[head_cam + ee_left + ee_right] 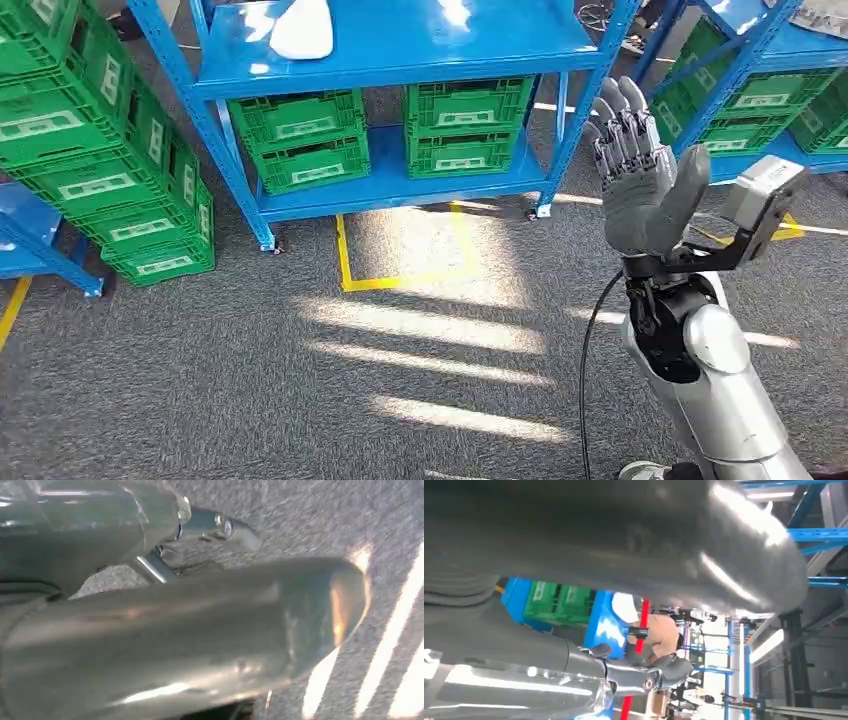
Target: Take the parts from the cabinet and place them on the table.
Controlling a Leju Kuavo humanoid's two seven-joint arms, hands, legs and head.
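Rack (pixel 400 45): blue steel shelving on castors, standing on grey carpet (pixel 200 380). A yellow taped square (pixel 400 275) marks the floor in front of it.

Part (pixel 302 27): 1 white rounded object lying on the rack's upper shelf, toward its left side. It is untouched, well apart from both hands. In the right wrist view it shows as a white shape (pixel 625 607) at the blue shelf edge.

Crates on the lower shelf: 4 green slatted crates in 2 stacks of 2, the left stack (pixel 300 140) and the right stack (pixel 465 125), each with a white label. Their contents cannot be seen.

Side crates: a tilted stack of green crates (pixel 100 150) left of the rack, contents hidden. More green crates (pixel 760 105) sit on a second blue rack at the right.

Right hand (pixel 640 170): raised upright in front of the rack's right post, palm flat, fingers extended and apart, holding nothing.

Left hand (pixel 175 635): blurred and very close in its wrist view, above the carpet; whether it is released or clenched cannot be told.

Person (pixel 659 635): in a tan top, seen in the right wrist view beyond the rack.
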